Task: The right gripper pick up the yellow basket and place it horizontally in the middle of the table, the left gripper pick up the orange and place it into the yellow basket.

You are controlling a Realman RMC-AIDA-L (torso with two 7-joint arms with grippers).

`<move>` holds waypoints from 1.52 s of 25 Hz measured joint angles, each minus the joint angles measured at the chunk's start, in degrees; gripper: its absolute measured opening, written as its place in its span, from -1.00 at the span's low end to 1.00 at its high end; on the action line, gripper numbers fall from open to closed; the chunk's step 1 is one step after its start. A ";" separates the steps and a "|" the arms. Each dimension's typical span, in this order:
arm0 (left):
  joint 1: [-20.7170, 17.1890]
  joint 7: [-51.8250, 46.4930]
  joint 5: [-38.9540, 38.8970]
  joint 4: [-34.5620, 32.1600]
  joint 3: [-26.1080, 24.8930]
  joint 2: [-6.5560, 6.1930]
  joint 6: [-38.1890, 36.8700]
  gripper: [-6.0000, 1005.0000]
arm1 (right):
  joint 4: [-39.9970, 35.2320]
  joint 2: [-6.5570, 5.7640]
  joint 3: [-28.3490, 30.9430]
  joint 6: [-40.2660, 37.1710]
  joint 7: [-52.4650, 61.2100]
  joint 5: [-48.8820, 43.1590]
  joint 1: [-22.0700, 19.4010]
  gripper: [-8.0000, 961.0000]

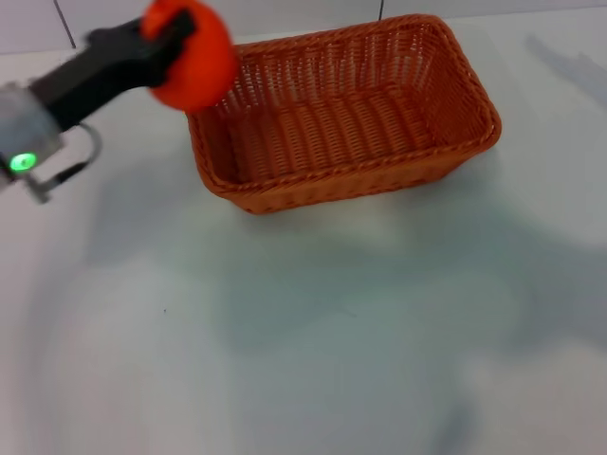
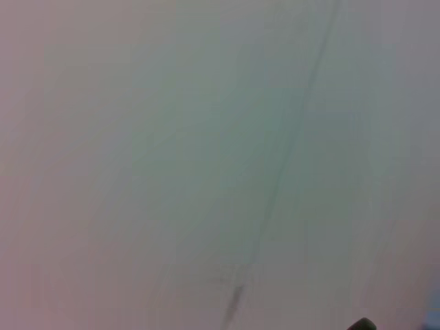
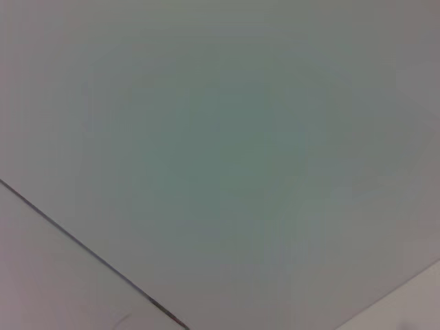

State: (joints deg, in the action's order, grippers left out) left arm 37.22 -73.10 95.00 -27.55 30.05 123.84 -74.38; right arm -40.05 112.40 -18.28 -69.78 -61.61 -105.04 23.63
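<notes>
In the head view the orange-brown woven basket [image 1: 346,118] lies lengthwise near the far edge of the white table [image 1: 303,341], open side up and empty. My left gripper [image 1: 185,43] comes in from the left, raised above the table, and is shut on the bright orange [image 1: 194,57]. The orange hangs over the basket's left rim. The right gripper is out of view. Both wrist views show only blank pale surface.
A pale wall with dark seams runs along the table's far edge [image 1: 285,14]. The arm's grey wrist with a green light [image 1: 21,161] sits at the left edge.
</notes>
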 joint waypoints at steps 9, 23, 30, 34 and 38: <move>8.45 3.67 -0.18 9.55 2.75 0.55 2.25 -0.81 | -0.01 0.19 -0.09 -0.38 -0.16 -0.15 0.00 0.92; 9.92 16.58 -7.07 15.40 2.47 0.79 4.08 -0.70 | -0.03 0.04 -0.09 -3.04 -0.18 -0.29 -0.14 0.92; 9.36 21.28 -9.68 17.04 2.46 0.73 4.42 -0.42 | -0.02 0.01 -0.08 -3.98 -0.14 -0.31 -0.03 0.92; 9.01 21.56 -10.50 16.90 2.39 0.70 4.21 -0.27 | -0.02 0.00 -0.08 -4.16 -0.05 -0.30 0.00 0.92; 7.66 24.72 -15.73 17.09 1.76 0.71 4.03 0.24 | -0.02 0.01 -0.09 -4.21 -0.08 -0.29 0.01 0.92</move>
State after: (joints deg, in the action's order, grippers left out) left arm 44.88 -48.38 79.27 -10.46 31.81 124.56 -70.35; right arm -40.07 112.41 -18.37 -73.99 -61.70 -105.34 23.64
